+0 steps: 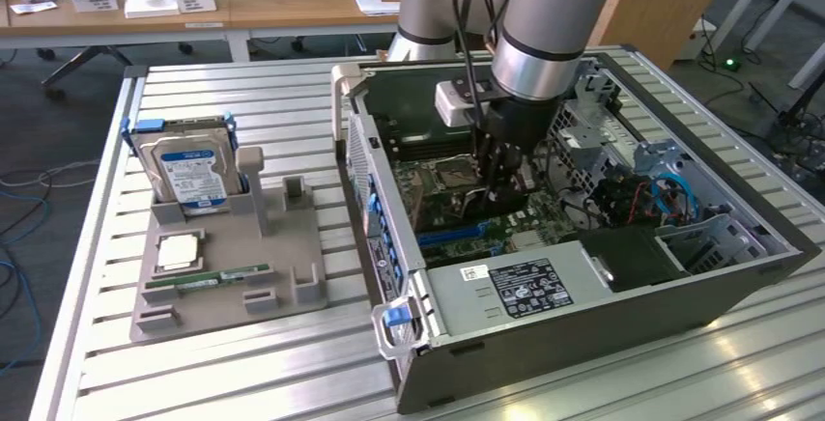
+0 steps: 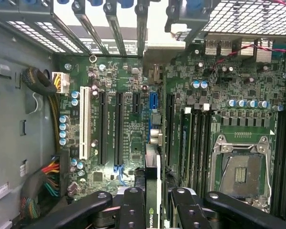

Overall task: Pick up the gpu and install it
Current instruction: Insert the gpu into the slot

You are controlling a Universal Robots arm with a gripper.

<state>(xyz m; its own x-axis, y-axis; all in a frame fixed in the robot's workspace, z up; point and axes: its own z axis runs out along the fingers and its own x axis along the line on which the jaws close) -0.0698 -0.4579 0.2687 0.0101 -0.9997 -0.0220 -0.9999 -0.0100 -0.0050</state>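
At centre frame, inside the case (image 1: 722,281), our gripper (image 1: 497,182) clamps the gpu (image 2: 152,164) edge-on; we should hold it square to the motherboard (image 2: 128,71).

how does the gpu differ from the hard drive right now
The gpu is clamped in the pincer inside the computer case; the hard drive stands in the grey holder outside it. The gpu is a thin card; the hard drive is a thicker silver block with a blue-white label. Both stand on edge.
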